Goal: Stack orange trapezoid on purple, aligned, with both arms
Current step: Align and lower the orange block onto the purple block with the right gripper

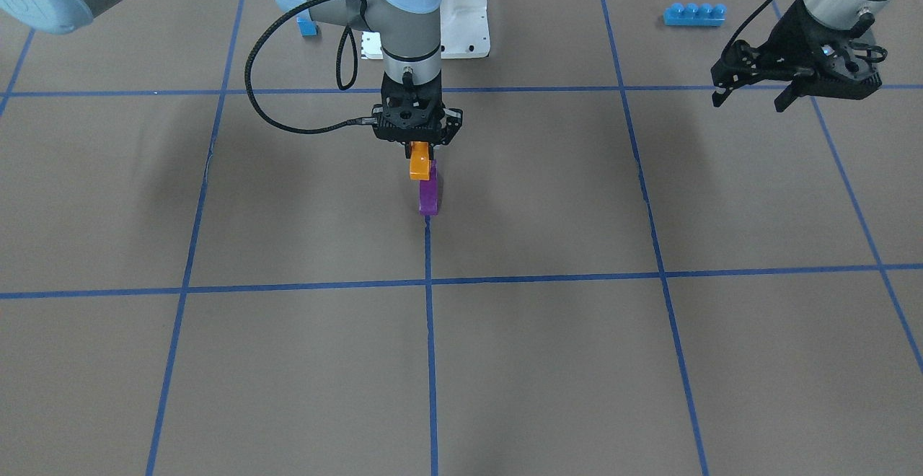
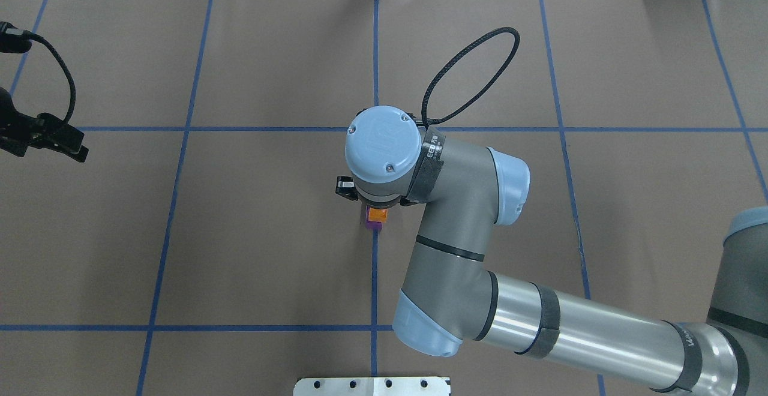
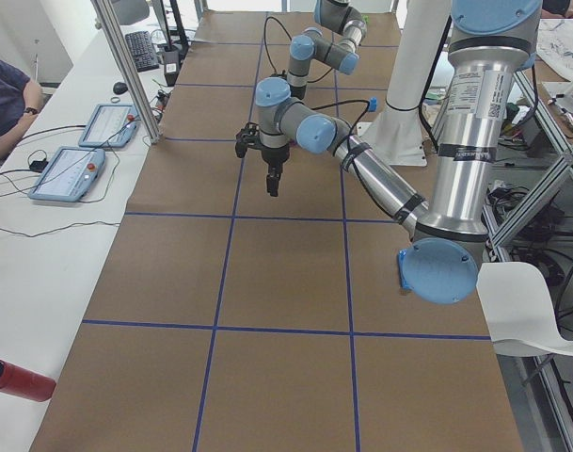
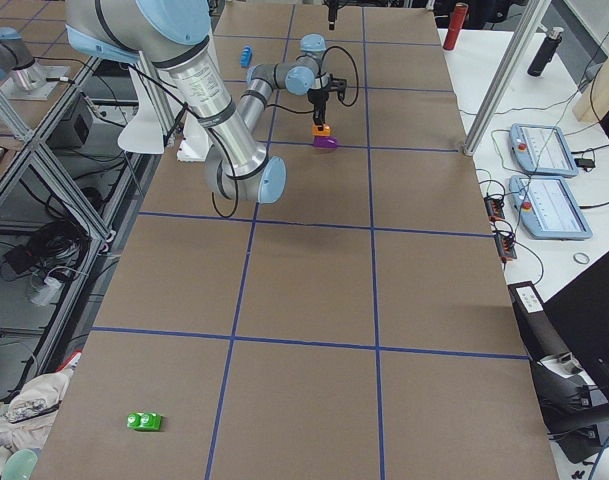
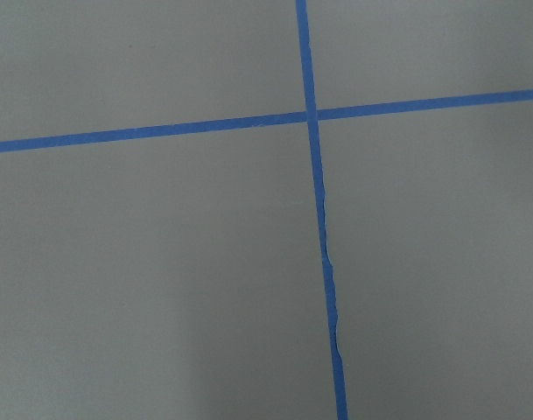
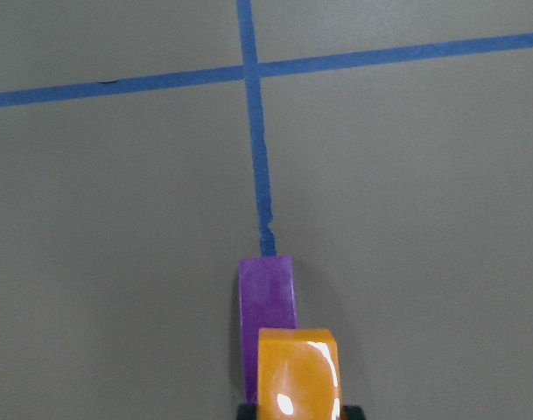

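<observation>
My right gripper [image 1: 420, 153] points straight down near the table's middle and is shut on the orange trapezoid [image 1: 420, 162]. The orange trapezoid hangs just over the purple block [image 1: 428, 196], which rests on the table on a blue tape line. In the right wrist view the orange trapezoid [image 6: 298, 372] overlaps the purple block [image 6: 266, 302] and sits a little to one side of it. I cannot tell whether they touch. My left gripper [image 1: 753, 96] is open and empty, held above the table far off to the side.
A long blue four-stud brick [image 1: 694, 14] lies near the left arm. A small blue block [image 1: 308, 27] sits beside the white base pedestal [image 1: 465, 25]. A green block [image 4: 144, 421] lies far down the table. Blue tape lines grid the brown surface.
</observation>
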You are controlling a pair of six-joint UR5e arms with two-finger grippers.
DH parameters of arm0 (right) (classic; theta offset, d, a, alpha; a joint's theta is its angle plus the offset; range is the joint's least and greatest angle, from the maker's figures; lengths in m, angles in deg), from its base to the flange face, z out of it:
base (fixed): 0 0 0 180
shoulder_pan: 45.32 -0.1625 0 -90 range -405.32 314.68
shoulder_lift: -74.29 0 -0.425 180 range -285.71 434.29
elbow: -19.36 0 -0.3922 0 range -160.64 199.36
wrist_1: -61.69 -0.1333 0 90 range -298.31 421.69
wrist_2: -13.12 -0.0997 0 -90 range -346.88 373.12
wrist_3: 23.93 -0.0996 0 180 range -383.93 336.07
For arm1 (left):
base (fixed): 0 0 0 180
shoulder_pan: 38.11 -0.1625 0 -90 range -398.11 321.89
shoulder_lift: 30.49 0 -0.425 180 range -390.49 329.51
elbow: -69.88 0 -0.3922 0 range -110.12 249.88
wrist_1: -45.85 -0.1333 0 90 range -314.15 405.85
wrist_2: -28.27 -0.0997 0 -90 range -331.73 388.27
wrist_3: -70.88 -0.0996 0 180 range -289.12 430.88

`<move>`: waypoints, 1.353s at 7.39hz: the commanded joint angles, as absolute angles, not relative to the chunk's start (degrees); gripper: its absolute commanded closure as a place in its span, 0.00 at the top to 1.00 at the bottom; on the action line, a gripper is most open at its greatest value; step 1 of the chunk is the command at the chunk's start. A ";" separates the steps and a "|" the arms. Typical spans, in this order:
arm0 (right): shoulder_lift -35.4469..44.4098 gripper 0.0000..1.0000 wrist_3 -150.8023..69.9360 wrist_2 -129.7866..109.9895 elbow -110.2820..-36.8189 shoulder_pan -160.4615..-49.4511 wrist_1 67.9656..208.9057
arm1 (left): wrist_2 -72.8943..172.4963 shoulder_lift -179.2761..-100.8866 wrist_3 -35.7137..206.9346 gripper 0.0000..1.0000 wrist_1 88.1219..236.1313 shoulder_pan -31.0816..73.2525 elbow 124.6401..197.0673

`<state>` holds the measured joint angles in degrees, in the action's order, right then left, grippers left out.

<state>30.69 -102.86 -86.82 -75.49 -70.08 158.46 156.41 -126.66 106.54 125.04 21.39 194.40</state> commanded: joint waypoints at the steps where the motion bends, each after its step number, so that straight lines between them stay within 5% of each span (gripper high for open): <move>1: 30.70 0.00 -102.86 -86.63 -75.48 -69.93 158.46 | 156.41 -126.64 106.48 1.00 125.04 21.39 194.34; 10: 31.31 0.00 -102.59 -85.67 -74.42 -69.58 158.37 | 156.41 -126.64 106.48 1.00 125.04 21.39 194.25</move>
<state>31.24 -102.59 -85.87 -74.58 -69.68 158.37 156.41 -126.68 106.48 125.04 21.39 194.25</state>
